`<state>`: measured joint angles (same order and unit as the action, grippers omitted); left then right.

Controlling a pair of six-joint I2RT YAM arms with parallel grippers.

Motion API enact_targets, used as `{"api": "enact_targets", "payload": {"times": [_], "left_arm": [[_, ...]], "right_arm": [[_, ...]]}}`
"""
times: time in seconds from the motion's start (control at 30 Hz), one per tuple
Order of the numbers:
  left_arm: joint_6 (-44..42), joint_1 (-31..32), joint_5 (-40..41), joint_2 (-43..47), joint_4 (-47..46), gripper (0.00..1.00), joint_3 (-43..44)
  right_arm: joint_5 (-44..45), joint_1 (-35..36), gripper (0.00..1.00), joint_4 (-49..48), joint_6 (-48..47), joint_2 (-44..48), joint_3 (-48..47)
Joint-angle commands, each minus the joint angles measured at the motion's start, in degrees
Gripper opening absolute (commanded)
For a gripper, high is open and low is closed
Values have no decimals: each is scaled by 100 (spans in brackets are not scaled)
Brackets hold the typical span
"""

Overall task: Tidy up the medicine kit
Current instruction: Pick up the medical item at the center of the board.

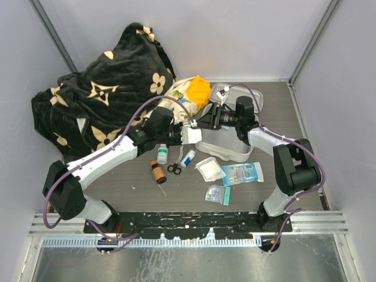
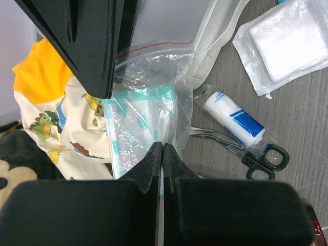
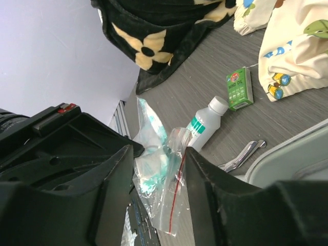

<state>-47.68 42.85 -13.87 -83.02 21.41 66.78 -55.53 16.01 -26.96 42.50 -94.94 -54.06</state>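
Note:
The medicine kit [image 1: 228,153], a white zip case, lies open right of centre; its rim shows in the left wrist view [image 2: 212,36] and the right wrist view [image 3: 297,154]. My left gripper [image 1: 189,134] is shut on a clear zip bag [image 2: 148,113] holding a teal-and-white packet [image 2: 130,123], its jaws [image 2: 162,146] pinching the bag's lower edge. My right gripper [image 1: 201,120] is open, its fingers [image 2: 92,46] on either side of the bag's red-lined top [image 3: 171,189], midway point [image 3: 159,154].
A white bottle [image 1: 163,154], brown bottle [image 1: 157,172], scissors [image 1: 174,168], bandage roll [image 1: 188,157], gauze pack [image 1: 210,168] and teal packets [image 1: 242,173] lie in front. A green box [image 3: 239,88], floral-and-orange cloth [image 1: 191,91] and black blanket [image 1: 106,88] lie behind.

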Motion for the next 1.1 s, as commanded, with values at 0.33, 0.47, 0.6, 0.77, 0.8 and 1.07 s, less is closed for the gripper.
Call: {"api": "enact_targets", "payload": {"times": [0.33,0.47,0.6,0.77,0.8,1.07], "left_arm": [[-145,22,124,365,-663,0,-336],[-145,24,154,373,-676,0,-335],[-164,19,181,372,-689,0,-390],[-151,23,239,405,-821,0,-508],[-127,22,255,414,-857,2,-536],[-31,20,271,440,-872,34,-588]], "right_arm": [[-175,61,63,-154,-204,-149,64],[-215,123,60,-107,-292,-199,107],[-301,199,48,-162,-305,-225,103],[-318,188,27,31,-381,-225,-77],[-314,165,22,121,-428,-229,-131],[-90,-319,4,261,-398,-115,-218]]}}
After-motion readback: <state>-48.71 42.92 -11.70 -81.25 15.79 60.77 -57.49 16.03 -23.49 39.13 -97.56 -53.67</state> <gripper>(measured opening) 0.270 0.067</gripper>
